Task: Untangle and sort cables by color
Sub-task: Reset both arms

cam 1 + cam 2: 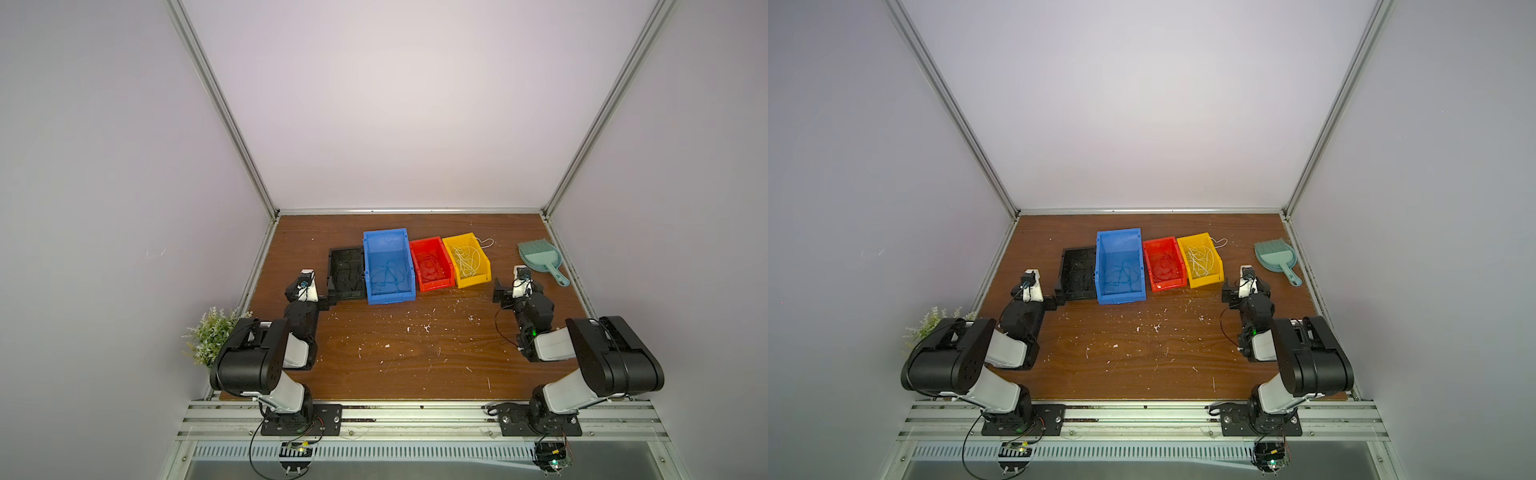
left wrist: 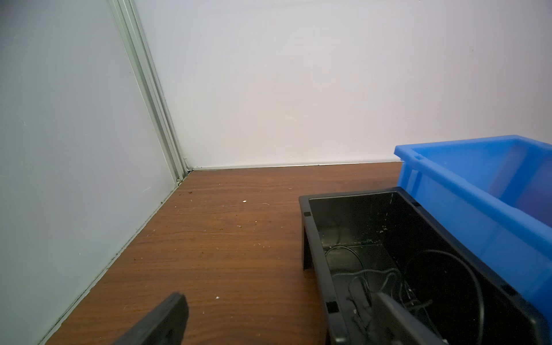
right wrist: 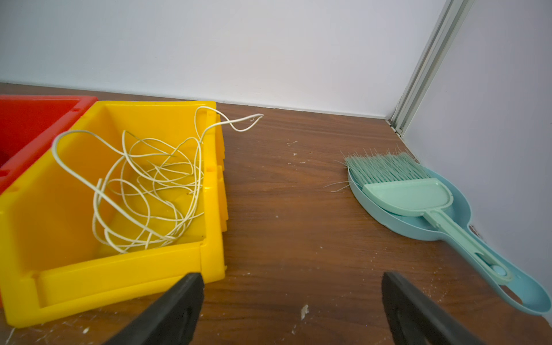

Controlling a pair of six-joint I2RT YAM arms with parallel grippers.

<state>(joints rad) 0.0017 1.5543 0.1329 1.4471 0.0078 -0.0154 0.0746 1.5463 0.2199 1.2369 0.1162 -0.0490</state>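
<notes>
Four bins stand in a row at the back of the wooden table. Black cables (image 2: 373,277) lie in the black bin (image 1: 332,270). Blue cables (image 1: 388,276) lie in the blue bin (image 1: 384,241), red cables (image 1: 430,264) in the red bin (image 1: 434,286), and white cables (image 3: 149,185) in the yellow bin (image 3: 119,277). One white end (image 3: 245,122) hangs over the yellow bin's right rim. My left gripper (image 2: 277,310) is open and straddles the black bin's outer side wall, one finger over the black cables. My right gripper (image 3: 292,283) stands open and empty, low over the table beside the yellow bin.
A teal dustpan with its brush (image 3: 418,203) lies against the right wall. A small plant (image 1: 212,332) stands outside the table's left edge. White crumbs (image 1: 415,328) are scattered over the middle of the table. Enclosure walls close the back and both sides.
</notes>
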